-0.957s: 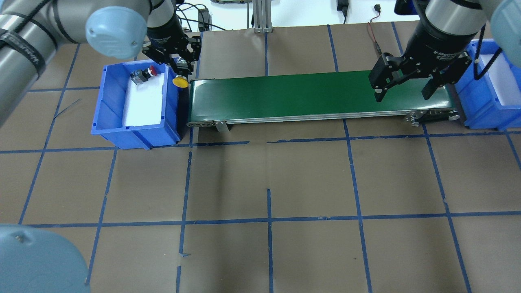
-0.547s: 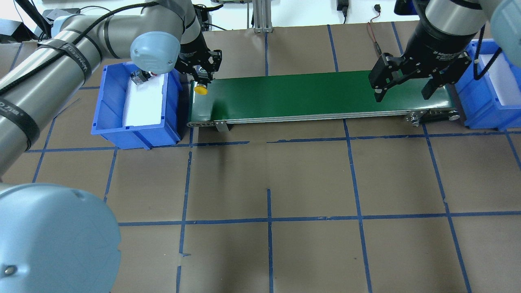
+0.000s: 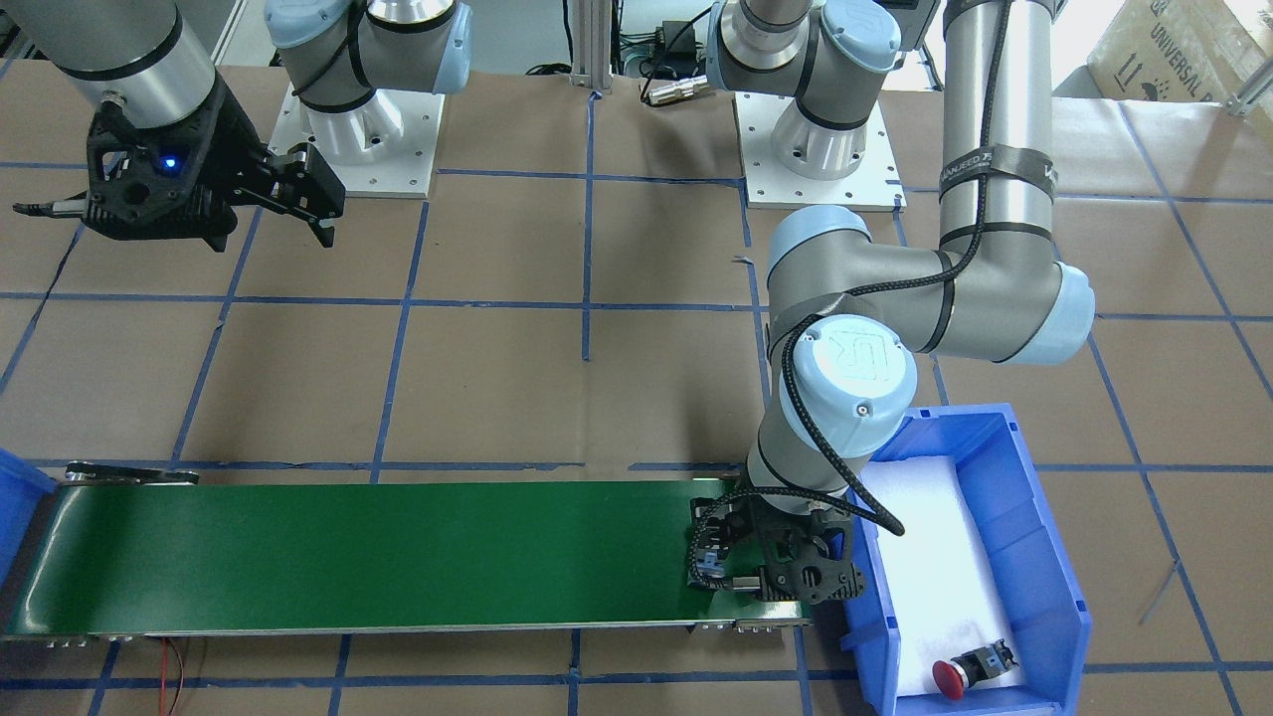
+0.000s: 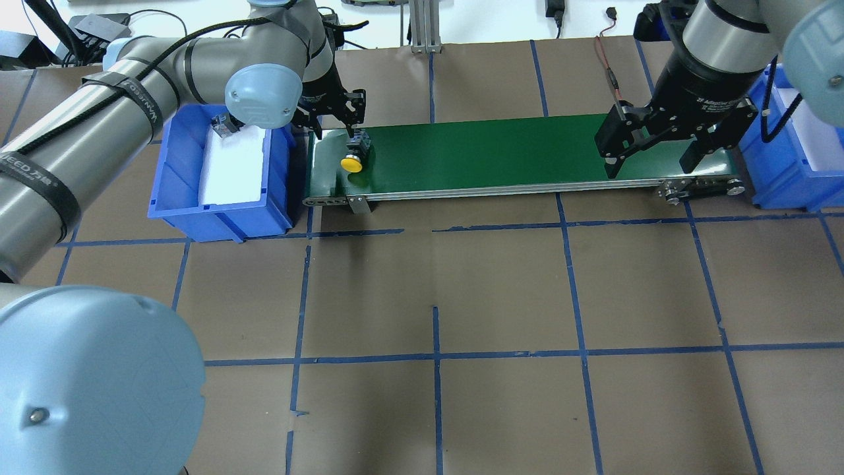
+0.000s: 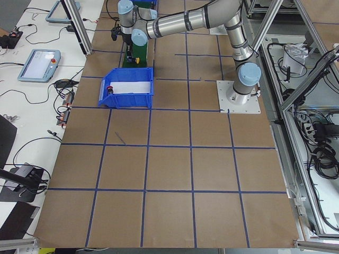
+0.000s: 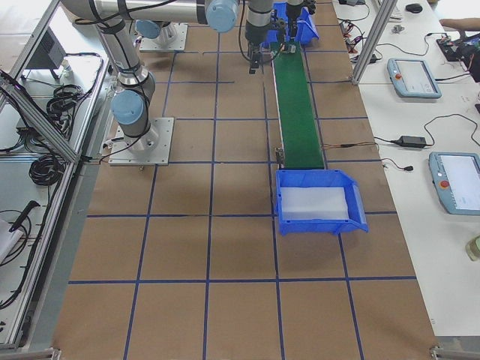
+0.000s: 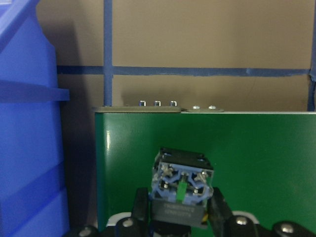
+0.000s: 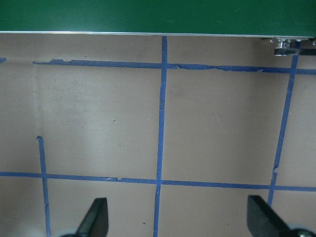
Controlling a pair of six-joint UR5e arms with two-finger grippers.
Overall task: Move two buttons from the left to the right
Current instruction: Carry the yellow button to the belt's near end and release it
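Note:
My left gripper (image 4: 355,134) is opening around the grey-black block of the yellow button (image 4: 353,162), low over the left end of the green conveyor belt (image 4: 494,150), cap down. The left wrist view shows the block (image 7: 181,183) between the fingers (image 7: 140,211). I cannot tell whether the cap touches the belt. The red button (image 3: 961,674) lies in the left blue bin (image 3: 1044,557); my arm mostly hides it in the overhead view. My right gripper (image 4: 649,160) is open and empty above the belt's right end, near its front edge.
A second blue bin (image 4: 784,173) with a white liner stands just past the belt's right end. The left bin (image 4: 165,188) stands against the belt's left end. Brown table paper with blue tape lines (image 8: 160,123) lies in front of the belt.
My left gripper has carried the yellow button from over the bin's right wall onto the belt's left end and lowered it. The right gripper has shifted slightly towards the belt's front edge.

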